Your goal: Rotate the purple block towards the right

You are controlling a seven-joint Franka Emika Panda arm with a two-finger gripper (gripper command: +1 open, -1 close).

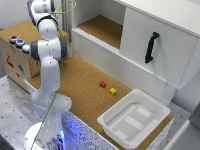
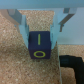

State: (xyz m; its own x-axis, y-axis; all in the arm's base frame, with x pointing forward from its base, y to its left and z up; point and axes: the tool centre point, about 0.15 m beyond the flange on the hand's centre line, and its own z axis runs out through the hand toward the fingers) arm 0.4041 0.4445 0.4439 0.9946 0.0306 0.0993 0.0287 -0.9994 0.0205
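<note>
In the wrist view the purple block (image 2: 38, 45) is held above the cork surface (image 2: 15, 65), directly between the two pale blue fingers (image 2: 21, 23) of the gripper (image 2: 41, 31). The jaws are standing part closed, one on each side of the block. The pads are touching its side faces, so I am reading the pincer as grasping the block rather than poised around it. Yellow markings, a bar and a ring, are showing on the block's faces. A black object (image 2: 73, 64) is lying near the block, apart from it.

In the exterior view the block itself is hidden; the arm (image 1: 46, 47) is folded high above the cork tabletop (image 1: 85, 85) close to its own base. A small red cube (image 1: 103, 84) and a yellow cube (image 1: 113, 91) are lying well apart from the arm, between it and the white bin (image 1: 134, 118).

Judging from this, the rotation is not yet done. The risks are lying in the grip and the twist: if the fingers are gripping off-centre, the block may be tipping in the jaws rather than turning. A weak grip could be letting it slip during rotation. A wide swing could also be nudging the black object beside the block.
</note>
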